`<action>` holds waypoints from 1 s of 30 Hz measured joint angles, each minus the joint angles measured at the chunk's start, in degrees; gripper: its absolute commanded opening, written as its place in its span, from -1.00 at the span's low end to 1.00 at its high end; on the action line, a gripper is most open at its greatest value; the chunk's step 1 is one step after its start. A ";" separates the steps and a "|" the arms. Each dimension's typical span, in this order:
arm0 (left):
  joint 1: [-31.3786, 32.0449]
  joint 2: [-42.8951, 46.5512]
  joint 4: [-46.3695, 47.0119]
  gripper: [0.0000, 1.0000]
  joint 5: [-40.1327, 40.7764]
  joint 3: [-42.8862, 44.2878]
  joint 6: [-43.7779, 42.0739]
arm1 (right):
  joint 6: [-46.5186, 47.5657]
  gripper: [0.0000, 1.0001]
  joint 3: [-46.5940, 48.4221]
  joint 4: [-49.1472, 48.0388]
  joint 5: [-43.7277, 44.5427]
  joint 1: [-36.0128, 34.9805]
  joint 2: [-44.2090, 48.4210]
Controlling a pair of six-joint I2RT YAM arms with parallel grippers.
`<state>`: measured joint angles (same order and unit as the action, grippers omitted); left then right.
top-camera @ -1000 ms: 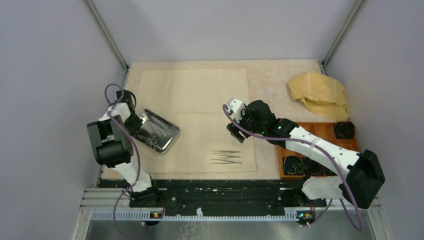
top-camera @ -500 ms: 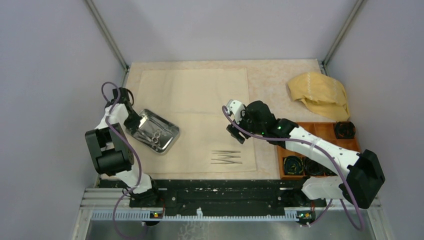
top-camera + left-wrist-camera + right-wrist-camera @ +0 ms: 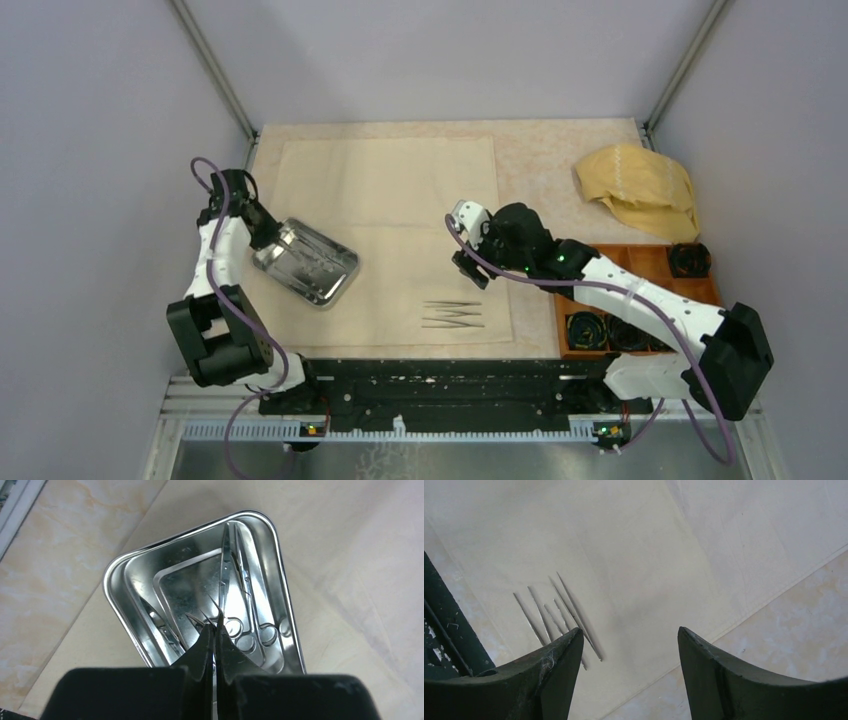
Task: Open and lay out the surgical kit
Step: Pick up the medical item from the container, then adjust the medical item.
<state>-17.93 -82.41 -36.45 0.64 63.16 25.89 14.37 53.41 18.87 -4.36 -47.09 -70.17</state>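
The cream cloth sheet [image 3: 400,190] lies spread flat on the table. The steel tray [image 3: 318,270] sits at its left edge, lying flat. My left gripper [image 3: 266,236] is shut on a thin steel instrument, above the tray. In the left wrist view the closed fingers [image 3: 207,645] hide part of the tray [image 3: 130,570]. The scissors [image 3: 235,575] lie inside the tray, ring handles nearest me. A few slim tweezers [image 3: 452,315] lie side by side on the cloth and also show in the right wrist view [image 3: 559,610]. My right gripper [image 3: 470,265] is open and empty above the cloth [image 3: 639,555].
A crumpled mustard-yellow cloth [image 3: 638,188] lies at the back right. An orange compartment box [image 3: 640,265] with black coils stands under my right arm. The cloth's right edge [image 3: 744,615] meets the bare marbled tabletop [image 3: 794,630].
My left arm's elbow has swung toward the near edge. The wrist has risen. The right arm has not moved.
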 measured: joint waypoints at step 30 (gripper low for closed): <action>6.25 3.65 -11.58 -1.00 13.29 5.03 1.31 | -27.45 0.43 11.98 -11.67 -20.50 0.90 -17.46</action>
<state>-11.68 -78.76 -48.03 13.93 68.18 27.20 -13.08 65.39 7.20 -24.86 -46.19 -87.64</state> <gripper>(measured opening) 0.008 0.717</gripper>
